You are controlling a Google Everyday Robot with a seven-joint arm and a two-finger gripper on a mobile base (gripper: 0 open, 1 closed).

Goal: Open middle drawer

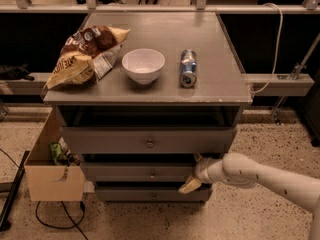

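Observation:
The grey cabinet (235, 96) has three drawers. The middle drawer (125, 172) is a low flat front with a small round knob (152, 174) and looks pushed in. My gripper (194, 172) is at the right end of that front, well to the right of the knob. It is open, with one finger (197, 158) at the front's upper edge and the other, yellowish finger (190, 185) at its lower edge. The white arm (260, 176) comes in from the lower right. The taller top drawer (100, 140) is above and the bottom drawer (140, 194) is below.
On the cabinet top lie a chip bag (82, 56), a white bowl (143, 65) and a can on its side (188, 68). A cardboard box (50, 176) stands on the floor against the cabinet's left side, with cables (55, 214) in front of it.

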